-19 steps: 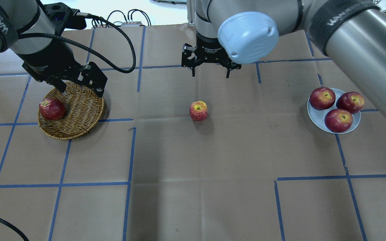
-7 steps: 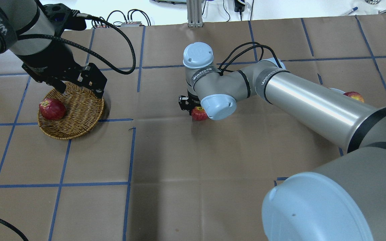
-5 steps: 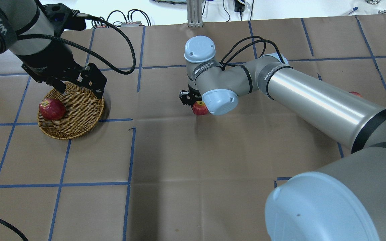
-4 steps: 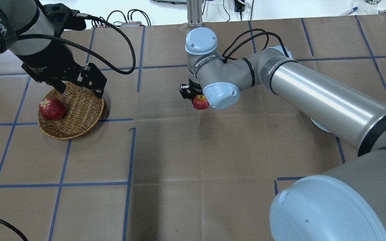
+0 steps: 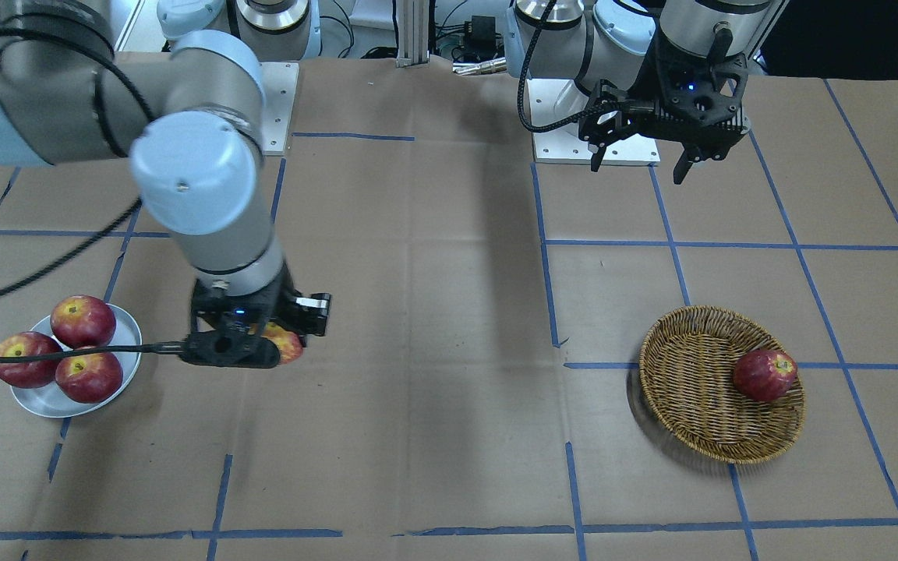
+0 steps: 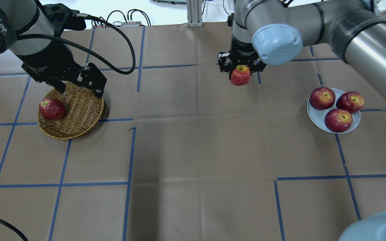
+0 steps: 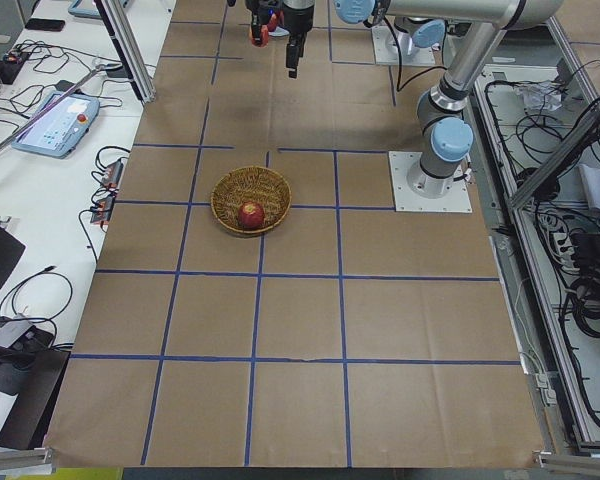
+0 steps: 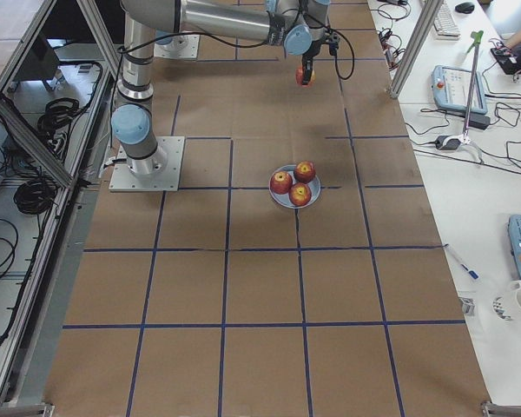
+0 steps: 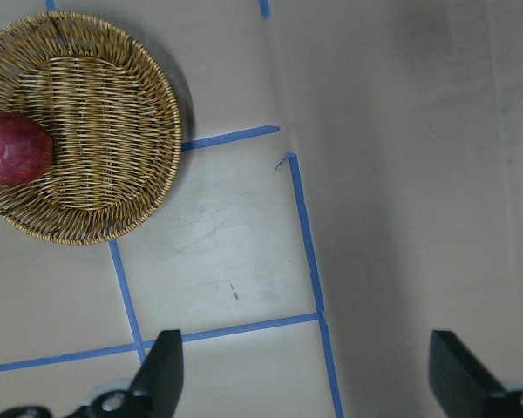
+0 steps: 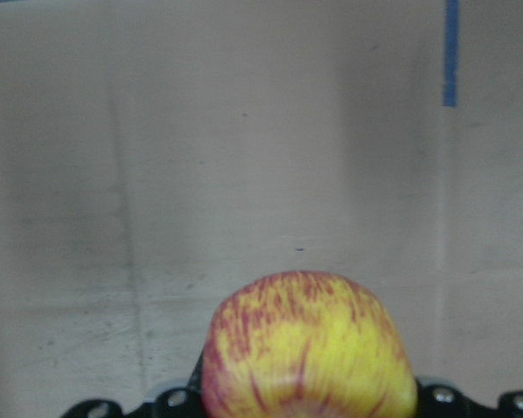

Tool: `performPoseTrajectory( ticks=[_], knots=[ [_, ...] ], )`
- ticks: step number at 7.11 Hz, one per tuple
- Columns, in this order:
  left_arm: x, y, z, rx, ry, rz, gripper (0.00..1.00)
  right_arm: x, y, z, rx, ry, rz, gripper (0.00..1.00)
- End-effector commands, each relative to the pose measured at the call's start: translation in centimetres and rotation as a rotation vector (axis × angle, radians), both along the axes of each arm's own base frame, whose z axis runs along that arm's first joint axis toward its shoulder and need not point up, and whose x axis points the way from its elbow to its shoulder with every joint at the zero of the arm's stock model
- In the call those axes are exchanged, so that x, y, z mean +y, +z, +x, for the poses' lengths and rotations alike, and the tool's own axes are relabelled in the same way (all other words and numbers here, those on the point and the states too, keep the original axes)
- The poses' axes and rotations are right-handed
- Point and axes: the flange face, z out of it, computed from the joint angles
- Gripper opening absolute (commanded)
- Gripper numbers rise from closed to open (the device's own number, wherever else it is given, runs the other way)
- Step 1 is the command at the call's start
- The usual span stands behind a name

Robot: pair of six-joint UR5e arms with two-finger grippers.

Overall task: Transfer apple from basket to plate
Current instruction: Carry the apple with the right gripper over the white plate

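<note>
**Carrying the streaked apple across to the plate**

Grips the pale yellow apple streaked with red-orange (image 10: 307,344) in the right two-finger gripper (image 6: 241,73), jaws closed against its sides, stem end up. Holds it directly beneath the wrist, lifted clear of the brown paper-covered table (image 6: 193,150). Probably only a little way up, though no view settles the height. Looks like the carry leg of the transfer: fruit off the table, not yet on the plate.

Finds the small glossy grey-white plate (image 6: 316,117) well apart from that gripper, off to its own right and back toward the robot's base. Already bears three dark red apples (image 6: 338,119), packed close and filling nearly all of it. Needs a higher carry, most likely: enough height to pass over those apples rather than knock one off. Leaves only a bare sliver on the side nearest the gripper, so calls for a slow, careful set-down; could roll off the rim or nudge a neighbour.

Parks the left gripper (image 9: 309,374) empty, fingers spread wide, high over the table, with the round shallow brown-and-tan wicker basket (image 6: 82,117) below and off to one side of its fingertips. Shows one dark red apple (image 6: 51,109) lying against the basket's wall, on the side away from that gripper. Reads as a waiting pose, open and near the basket for the fruit in it.
</note>
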Motion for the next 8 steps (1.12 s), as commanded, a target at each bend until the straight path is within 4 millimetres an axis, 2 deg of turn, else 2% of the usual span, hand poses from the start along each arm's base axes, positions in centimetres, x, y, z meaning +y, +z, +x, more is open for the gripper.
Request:
performPoseTrajectory(
  ticks=[1,2,3,4,5,6,8],
  knots=[
    [0.1,0.1,0.0,-0.001,0.000,-0.001,0.99,-0.2,0.5,-16.1,-0.001,0.089,0.023,0.51],
    [0.1,0.1,0.0,-0.001,0.000,-0.002,0.99,0.4,-0.5,-22.8,-0.014,0.092,0.036,0.51],
    [0.2,0.2,0.0,-0.001,0.000,-0.004,0.99,0.9,-1.2,-27.4,-0.025,0.117,0.045,0.51],
    [0.3,0.3,0.0,-0.001,-0.002,-0.006,0.99,1.5,-2.0,-30.9,-0.035,0.141,0.041,0.50],
    [0.3,0.3,0.0,-0.001,0.000,-0.006,0.99,2.1,-3.4,-32.7,-0.030,0.169,0.022,0.50],
    [0.3,0.3,0.0,-0.001,-0.002,-0.006,0.99,2.8,-5.4,-33.2,-0.018,0.169,0.004,0.51],
    [0.3,0.4,0.0,-0.001,-0.002,-0.006,0.99,4.0,-8.3,-33.0,-0.009,0.165,-0.003,0.51]
  ],
)
